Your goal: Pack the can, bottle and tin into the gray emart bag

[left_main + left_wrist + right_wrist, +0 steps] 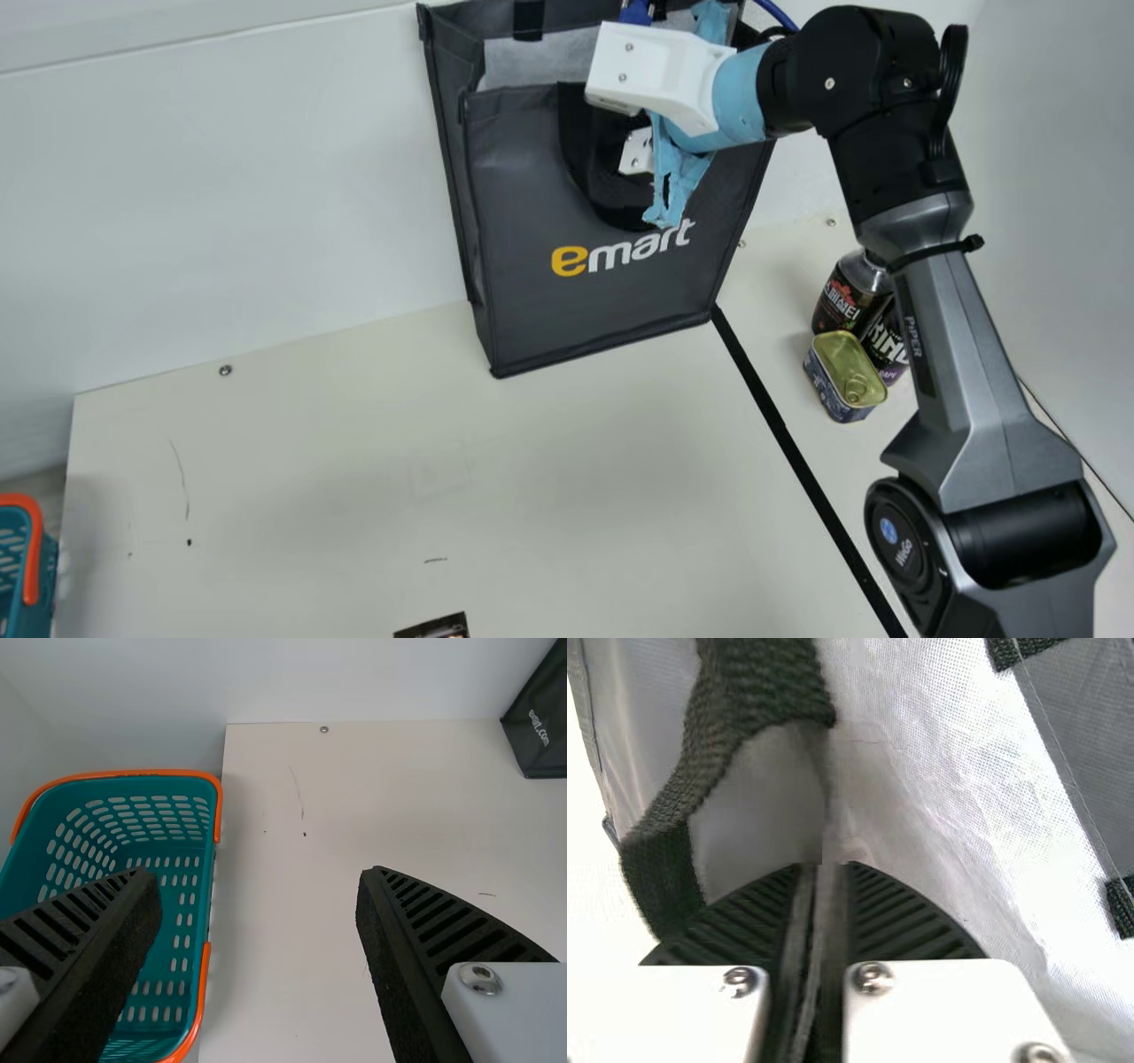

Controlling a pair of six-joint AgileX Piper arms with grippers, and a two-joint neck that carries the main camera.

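One emart bag (611, 306), yellow-and-white lettering (569, 261)

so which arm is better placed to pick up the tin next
Right, I'd say: the tin stands on that side. The right gripper is shut on the edge of the bag, though, so it would have to let go first. The left gripper is open, but over by the basket.

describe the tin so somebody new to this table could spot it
In the main view, find the gray emart bag, then cross the black stripe to its right. The tin is the squat, rounded rectangle with a gold pull-ring lid, beside the round bottle and can.
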